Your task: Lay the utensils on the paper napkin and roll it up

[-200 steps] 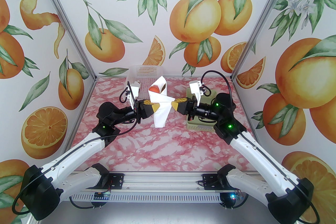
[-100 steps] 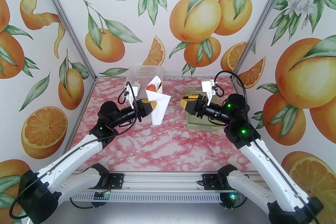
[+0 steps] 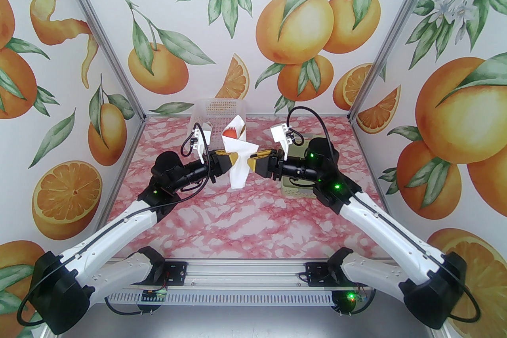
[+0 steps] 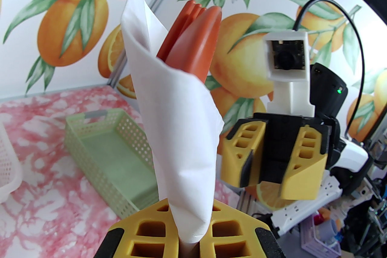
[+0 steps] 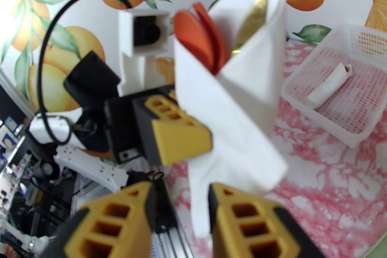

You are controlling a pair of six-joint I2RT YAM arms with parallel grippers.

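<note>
Left hand [image 3: 233, 160] stays clamped narrow on the waist of the thin white paper napkin [image 3: 239, 174]. It holds the napkin upright in the air above the pink marbled counter [image 3: 237, 225], already wound into a loose cone. The red-orange plastic utensils [image 4: 193, 48] poke out of the cone's mouth above this hand's fingers. A gold-brown piece [image 5: 254, 21] sits beside them, which I take to be the knife. Beyond this hand sits a white perforated plastic basket [image 3: 220, 106]. The change is on the far side of the bundle. A second ago the right hand [image 3: 250, 164] was pinched on the napkin's loose flap. Half a second ago it had let go and drawn off to the right, over the pale green perforated plastic basket [image 4: 115, 154]. Now it has come back in with its jaws partway apart. In its own wrist view the napkin's lower tail, below the left hand's grip, stands in the gap between its fingers. I cannot tell whether the pads touch the paper yet. The freed flap still juts toward the right hand, so the roll looks formed but slack. This reads as a regrasp lower down, to tighten or finish the wrap. The thin paper could slip or unfurl before that hand closes.
</note>
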